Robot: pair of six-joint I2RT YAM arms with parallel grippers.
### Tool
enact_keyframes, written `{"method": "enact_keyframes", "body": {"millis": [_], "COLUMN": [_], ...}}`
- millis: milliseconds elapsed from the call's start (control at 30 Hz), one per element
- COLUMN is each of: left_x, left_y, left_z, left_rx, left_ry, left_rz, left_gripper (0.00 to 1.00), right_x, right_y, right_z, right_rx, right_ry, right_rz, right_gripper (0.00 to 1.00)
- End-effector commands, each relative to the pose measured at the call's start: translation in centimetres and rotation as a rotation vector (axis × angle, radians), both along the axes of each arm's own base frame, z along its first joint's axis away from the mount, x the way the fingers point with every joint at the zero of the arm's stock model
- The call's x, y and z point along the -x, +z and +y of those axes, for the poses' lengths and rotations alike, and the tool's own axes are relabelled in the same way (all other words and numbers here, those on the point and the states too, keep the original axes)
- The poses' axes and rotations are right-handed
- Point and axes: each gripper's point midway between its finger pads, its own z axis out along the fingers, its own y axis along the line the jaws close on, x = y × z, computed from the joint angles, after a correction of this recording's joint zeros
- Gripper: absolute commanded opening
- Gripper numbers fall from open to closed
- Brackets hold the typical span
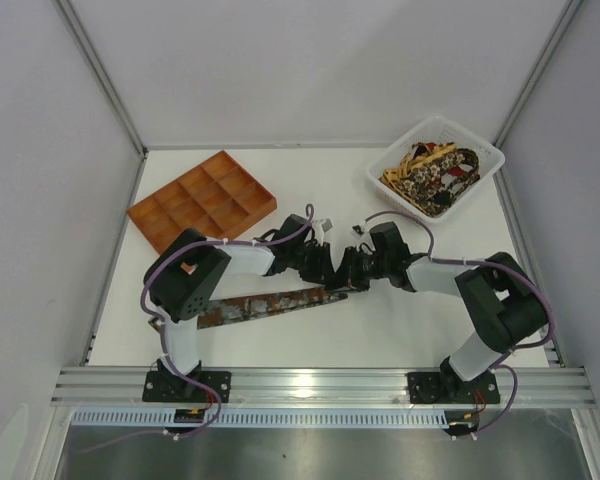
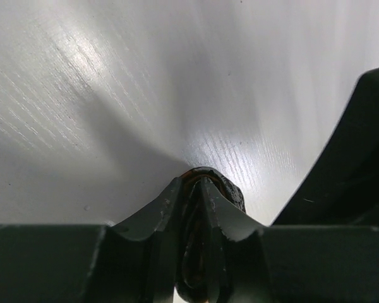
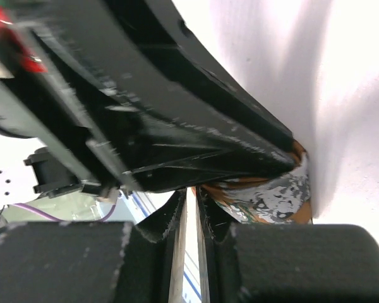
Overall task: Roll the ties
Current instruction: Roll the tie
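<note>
One tie [image 1: 265, 304], rust-brown and patterned, lies flat across the table's front middle, and its right end is rolled up between the two grippers. My left gripper [image 1: 332, 268] is shut on that rolled end; in the left wrist view the dark roll [image 2: 232, 190] bulges round the closed fingertips of the gripper [image 2: 191, 182]. My right gripper [image 1: 359, 268] faces it, close up. In the right wrist view its gripper [image 3: 192, 192] has the jaws drawn to a thin empty slit, and the grey-orange roll [image 3: 275, 196] sits just right of them, under the left gripper's black body.
A white basket [image 1: 492, 157] at the back right holds several more patterned ties [image 1: 432, 172]. An orange compartment tray [image 1: 202, 200] stands at the back left. The side walls are close to both table edges.
</note>
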Motion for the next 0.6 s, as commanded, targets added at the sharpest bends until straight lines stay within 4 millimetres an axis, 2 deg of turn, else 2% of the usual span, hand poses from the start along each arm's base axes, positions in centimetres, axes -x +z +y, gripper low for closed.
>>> {"method": "enact_keyframes", "body": {"millis": [0,267,567], "left_x": [-0.8,-1.5,-1.9], "left_y": [0.2,0.9,1.3], "left_z": [0.8,1.0,1.8], "left_rx": [-0.045,-0.069,-0.121], "left_ry": [0.004,0.014,0.037], "left_rz": [-0.059,-0.091,-0.108], "left_gripper": [0.28,0.36,0.38], "right_x": [-1.0,-0.9,-1.3], "right_y": [-0.1,-1.2,-1.6], "right_z": [0.0,-0.2,0.1], "right_rx": [0.011,0.023,0.012], "right_ry": [-0.011,-0.013,-0.023], "right_rz": [-0.055,-0.048,-0.047], "right_gripper": [0.15,0.14,0.11]}}
